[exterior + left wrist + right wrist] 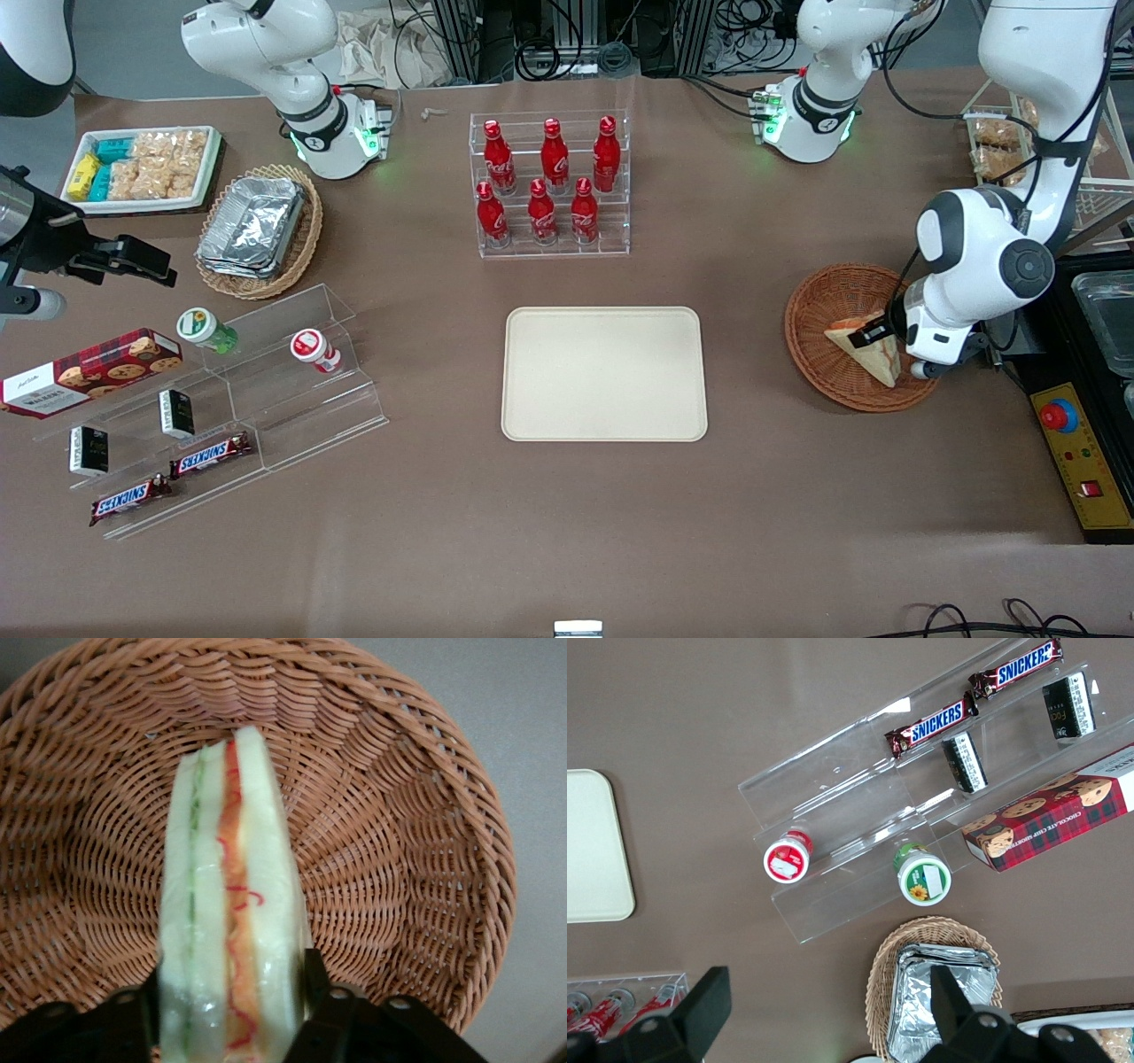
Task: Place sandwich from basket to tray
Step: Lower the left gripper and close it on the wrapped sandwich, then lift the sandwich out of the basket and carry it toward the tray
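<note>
Tray (604, 373), centre of desk (567, 532), lies bare. Farther right, toward the working arm's end, your claw (229, 1005) clamps the sandwich (229, 912) inside the basket (416, 859). Slick wrap may slip, so watch the basket rim snagging its corner.

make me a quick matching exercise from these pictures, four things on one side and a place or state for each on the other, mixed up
Things:
1. sandwich
2. tray
3. basket
4. gripper

Places or states:
A. bare, nothing on it
B. shut on the wedge, over the basket
C. standing on edge between the fingers
D. round, woven, at the working arm's end of the table

Pairs: 1-C, 2-A, 3-D, 4-B
</note>
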Controlling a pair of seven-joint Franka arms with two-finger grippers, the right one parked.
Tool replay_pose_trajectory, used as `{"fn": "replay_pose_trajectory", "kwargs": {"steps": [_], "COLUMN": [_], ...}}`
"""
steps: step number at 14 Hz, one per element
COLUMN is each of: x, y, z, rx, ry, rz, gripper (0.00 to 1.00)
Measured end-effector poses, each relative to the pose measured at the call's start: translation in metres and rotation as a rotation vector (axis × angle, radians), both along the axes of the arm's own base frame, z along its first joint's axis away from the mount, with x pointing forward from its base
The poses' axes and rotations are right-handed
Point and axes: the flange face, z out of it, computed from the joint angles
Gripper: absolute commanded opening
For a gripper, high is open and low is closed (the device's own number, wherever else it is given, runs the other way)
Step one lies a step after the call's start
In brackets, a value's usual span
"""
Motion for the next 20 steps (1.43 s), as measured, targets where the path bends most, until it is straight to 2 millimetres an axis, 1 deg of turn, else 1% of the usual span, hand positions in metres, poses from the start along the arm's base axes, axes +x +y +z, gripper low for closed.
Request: {"fn": "replay_pose_trajectory", "kwargs": {"steps": [1, 4, 6, 7, 8, 9, 12, 14, 15, 16, 17, 18, 20], "x": [0.0, 0.003, 0.007, 0.011, 0.019, 0.028, 0.058, 0.074, 0.08, 0.085, 0.088, 0.089, 0.089], "y": [0.0, 0.0, -0.002, -0.004, -0.009, -0.015, -0.037, -0.052, -0.061, -0.072, -0.086, -0.104, -0.144], "z": [0.0, 0.006, 0.019, 0.031, 0.049, 0.071, 0.152, 0.202, 0.221, 0.234, 0.241, 0.24, 0.222], "rx": [0.001, 0.006, 0.018, 0.022, 0.026, 0.028, 0.03, 0.027, 0.023, 0.019, 0.014, 0.009, -0.002], "ry": [-0.001, -0.014, -0.035, -0.038, -0.033, -0.025, -0.015, -0.029, -0.033, -0.037, -0.038, -0.034, -0.007], "rz": [0.0, -0.005, -0.019, -0.027, -0.04, -0.054, -0.098, -0.126, -0.142, -0.161, -0.186, -0.216, -0.282], "gripper": [0.38, 0.27, 0.26, 0.26, 0.26, 0.26, 0.27, 0.29, 0.29, 0.29, 0.29, 0.29, 0.29]}}
